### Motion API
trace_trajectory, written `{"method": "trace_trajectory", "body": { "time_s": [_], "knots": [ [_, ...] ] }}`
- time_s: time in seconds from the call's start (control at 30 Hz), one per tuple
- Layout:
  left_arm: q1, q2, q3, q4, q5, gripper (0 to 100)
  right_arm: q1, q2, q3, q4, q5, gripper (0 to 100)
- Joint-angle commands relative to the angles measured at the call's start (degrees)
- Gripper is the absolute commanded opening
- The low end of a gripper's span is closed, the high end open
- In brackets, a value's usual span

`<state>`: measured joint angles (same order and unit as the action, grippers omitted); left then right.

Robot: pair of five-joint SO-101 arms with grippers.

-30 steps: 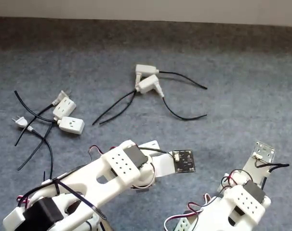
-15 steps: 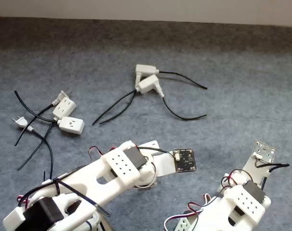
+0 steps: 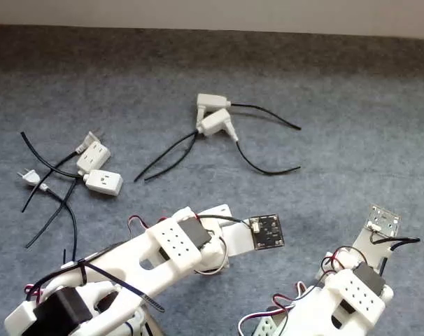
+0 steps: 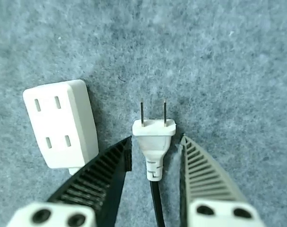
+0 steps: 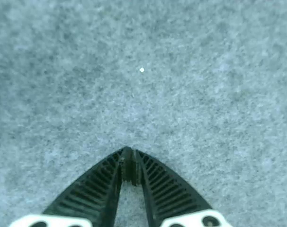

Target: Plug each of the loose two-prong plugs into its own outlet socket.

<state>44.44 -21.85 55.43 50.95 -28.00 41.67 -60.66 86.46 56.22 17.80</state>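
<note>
- My left gripper (image 4: pixel 156 141) is part open, with one black finger and one pale finger on either side of a white two-prong plug (image 4: pixel 154 130). I see a gap on both sides, so nothing is pinched.
- That plug lies flat on the grey carpet (image 4: pixel 228 61). Its two dark metal prongs point away from the gripper, and its ribbed neck leads into a black cord (image 4: pixel 156 203) that runs back between the fingers.
- Just beside it, not touching, lies a white outlet block (image 4: pixel 60 123), face up, showing two pairs of slots.
- In the high view, my left arm (image 3: pixel 163 252) reaches over the near centre of the carpet.
- My right gripper (image 5: pixel 130 165) is pressed together with nothing in it, over bare carpet at the near right.
- At far centre, two joined plug-and-socket (image 3: pixel 213 115) pairs trail black cords.
- At the left sit two more outlet blocks (image 3: pixel 99 170), with a loose plug (image 3: pixel 30 176) a little to their left.
</note>
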Motion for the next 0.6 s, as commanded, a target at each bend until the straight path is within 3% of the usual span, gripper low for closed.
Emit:
{"method": "trace_trajectory", "body": {
  "time_s": [0.0, 0.17, 0.43, 0.57],
  "knots": [
    [0.13, -0.4, -0.13, -0.53, 0.26, 17, -1.27, -0.13, 0.57, -2.07, 0.35, 0.9],
    [0.31, 4.53, -3.47, -0.09, 0.26, 17, -1.19, -0.13, 0.57, -2.07, 0.35, 0.9],
    [0.13, 20.09, -17.63, 10.11, 0.35, 6, -1.19, -0.13, 0.57, -2.07, 0.35, 0.9],
    [0.04, 20.88, -18.77, 10.81, 2.99, 2, -1.19, -0.13, 0.57, -2.07, 0.35, 0.9]
  ]
}}
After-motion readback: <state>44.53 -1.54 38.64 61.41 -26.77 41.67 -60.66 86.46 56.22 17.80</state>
